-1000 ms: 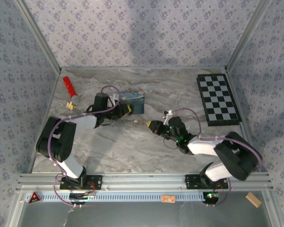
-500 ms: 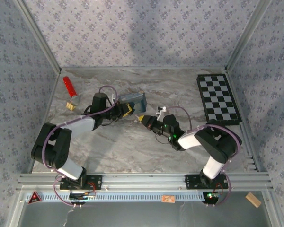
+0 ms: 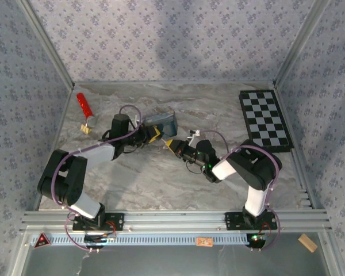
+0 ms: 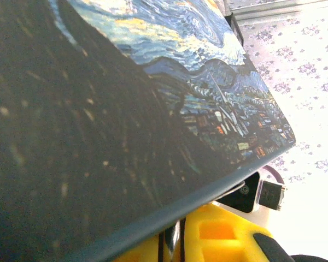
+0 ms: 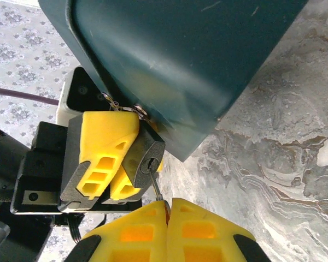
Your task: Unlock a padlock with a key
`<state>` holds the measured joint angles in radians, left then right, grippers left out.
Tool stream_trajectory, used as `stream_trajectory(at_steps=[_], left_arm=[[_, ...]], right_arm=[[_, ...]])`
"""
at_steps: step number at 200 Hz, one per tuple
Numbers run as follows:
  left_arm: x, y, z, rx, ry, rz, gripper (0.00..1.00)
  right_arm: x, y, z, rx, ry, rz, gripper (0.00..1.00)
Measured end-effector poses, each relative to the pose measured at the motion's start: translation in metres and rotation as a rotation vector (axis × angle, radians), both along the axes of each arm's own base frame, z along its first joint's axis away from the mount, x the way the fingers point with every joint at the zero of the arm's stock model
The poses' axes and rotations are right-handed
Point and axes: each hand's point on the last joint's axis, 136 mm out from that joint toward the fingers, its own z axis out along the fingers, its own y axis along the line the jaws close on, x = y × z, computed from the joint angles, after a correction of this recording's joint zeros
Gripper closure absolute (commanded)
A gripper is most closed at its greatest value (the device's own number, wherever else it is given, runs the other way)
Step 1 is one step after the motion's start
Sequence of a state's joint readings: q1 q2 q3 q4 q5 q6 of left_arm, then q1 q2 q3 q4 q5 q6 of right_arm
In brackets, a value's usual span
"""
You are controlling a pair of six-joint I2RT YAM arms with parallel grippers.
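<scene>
Quick look at where my fingers are. My right gripper (image 5: 167, 203) is fully closed, its two yellow tips pressed together on the key (image 5: 156, 185). Only the thin metal shaft pokes out from between them. The far end of the shaft sits right at the keyhole of the padlock (image 5: 144, 155). I can't tell how deep it goes.

My left gripper (image 3: 153, 135) is clamped on the padlock body. The yellow fingers (image 5: 106, 136) squeeze it from either side, so they're nearly closed with just the little black block between them.

In the right wrist view, the padlock's keyhole face points down toward my right fingertips. Its shackle end points up at the blue painted tin (image 5: 180, 65), where a small metal ring (image 5: 139, 112) sits against the tin's edge. Its long axis runs from the tin to the key, pretty much in line with the shaft.

From above, the padlock is between my two grippers near the middle of the marble table (image 3: 155, 184), touching the near side of the tin. The checkerboard (image 3: 265, 121) is well off to the right. The red stick (image 3: 85, 104) and a small wooden block (image 3: 87, 129) are far left.
</scene>
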<state>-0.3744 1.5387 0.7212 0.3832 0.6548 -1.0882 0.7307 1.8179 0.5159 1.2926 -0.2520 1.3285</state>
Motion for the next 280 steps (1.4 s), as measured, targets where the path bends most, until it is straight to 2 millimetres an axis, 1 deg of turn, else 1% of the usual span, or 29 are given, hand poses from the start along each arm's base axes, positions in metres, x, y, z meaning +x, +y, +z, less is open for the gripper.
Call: stream_trajectory(at_steps=[23,65,119,280], left_arm=[[-0.0001,-0.0008,0.002,-0.014,-0.002,-0.001,1.0],[-0.0009,-0.0032,0.0062,-0.036,-0.004,-0.01,1.0],[-0.0027,-0.0043,0.007,-0.043,0.0,-0.021,1.0],[-0.0001,0.0011,0.0085,-0.051,-0.001,-0.02,1.0]], right_arm=[[0.0011,-0.0004,0.0029,0.019,-0.002,-0.001,1.0],[0.0025,-0.0008,-0.002,0.029,0.013,-0.001,1.0],[0.0019,-0.0006,-0.0008,0.037,0.016,0.008,1.0],[0.004,-0.0024,0.0034,0.05,0.01,0.003,1.0]])
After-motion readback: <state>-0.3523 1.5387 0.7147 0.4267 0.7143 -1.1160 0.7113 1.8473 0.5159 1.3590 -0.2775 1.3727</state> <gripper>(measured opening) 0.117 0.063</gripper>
